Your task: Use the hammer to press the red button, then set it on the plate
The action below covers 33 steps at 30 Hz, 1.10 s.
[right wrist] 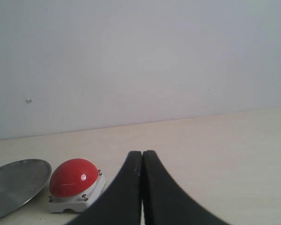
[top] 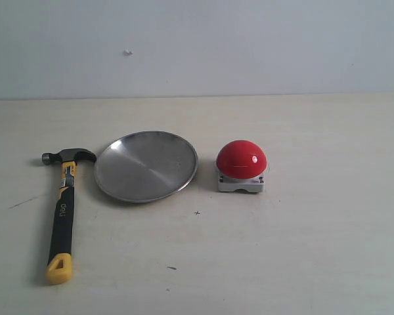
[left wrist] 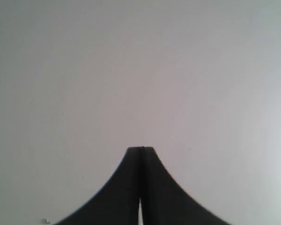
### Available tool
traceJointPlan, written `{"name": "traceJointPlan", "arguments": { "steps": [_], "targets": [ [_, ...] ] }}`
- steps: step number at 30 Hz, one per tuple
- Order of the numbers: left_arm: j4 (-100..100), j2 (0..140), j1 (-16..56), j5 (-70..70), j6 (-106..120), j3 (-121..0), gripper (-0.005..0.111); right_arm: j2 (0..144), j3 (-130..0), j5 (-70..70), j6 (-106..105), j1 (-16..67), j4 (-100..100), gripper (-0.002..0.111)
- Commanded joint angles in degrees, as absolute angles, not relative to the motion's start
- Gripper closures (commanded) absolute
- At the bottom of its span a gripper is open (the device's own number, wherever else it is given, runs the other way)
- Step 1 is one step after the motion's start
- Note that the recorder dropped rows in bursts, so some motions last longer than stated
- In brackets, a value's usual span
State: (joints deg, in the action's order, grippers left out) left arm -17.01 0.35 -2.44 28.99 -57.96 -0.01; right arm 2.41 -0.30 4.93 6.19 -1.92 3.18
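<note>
Hammer (top: 64,203) first: in the exterior view we see it flat on the pale table (top: 315,249), at the left of the lineup, dark metal head toward the wall and the black-and-yellow handle running back toward the near edge, ending in a yellow looped tip. Its claw end sits just beside the rim of the plate (top: 146,165), and we can't tell if they actually touch. The plate is a round, shallow silver thing with a brushed shine, in the middle. To its right, a little apart, is the red button (top: 241,159), a glossy dome on a small grey square base. Neither arm shows up in this view.

Left wrist view: pretty much just the grey-white wall and the left tool (left wrist: 140,149), its two dark fingers pressed together with only a hairline seam between them, nothing held.

Right wrist view: the right tool (right wrist: 142,152) is the same deal, fingers closed against each other and empty. Past it we see the red button (right wrist: 74,177) on its grey base sitting on the table, with the edge of the plate (right wrist: 16,185) next to it, near but not touching. A tiny speck shows on the wall (right wrist: 178,56).
</note>
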Motion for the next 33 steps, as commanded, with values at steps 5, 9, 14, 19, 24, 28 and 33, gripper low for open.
{"name": "traceJointPlan", "arguments": {
  "steps": [5,9,14,19,24,28,33],
  "targets": [
    [-4.0,8.9,-2.2,24.7,-47.1,-4.1,0.107,2.0,0.0,4.5,6.0,-2.1,3.0,0.108],
    [-8.2,20.3,-2.2,23.6,-47.6,-11.0,0.107,2.0,0.0,4.5,6.0,-2.1,3.0,0.108],
    [-27.8,36.4,-2.2,15.7,-56.4,-22.8,0.107,2.0,0.0,4.5,6.0,-2.1,3.0,0.108],
    [-58.2,49.1,-2.0,10.9,-77.0,-31.4,0.107,2.0,0.0,4.5,6.0,-2.1,3.0,0.108],
    [-90.4,62.1,-2.0,12.3,-108.0,-37.4,0.107,2.0,0.0,4.5,6.0,-2.1,3.0,0.108],
    [-99.9,70.6,-2.2,24.7,-111.6,-42.4,0.107,2.0,0.0,4.5,6.0,-2.1,3.0,0.108],
    [-97.5,71.0,-2.2,40.4,-101.1,-43.7,0.107,2.0,0.0,4.5,6.0,-2.1,3.0,0.108]
  ]
}}
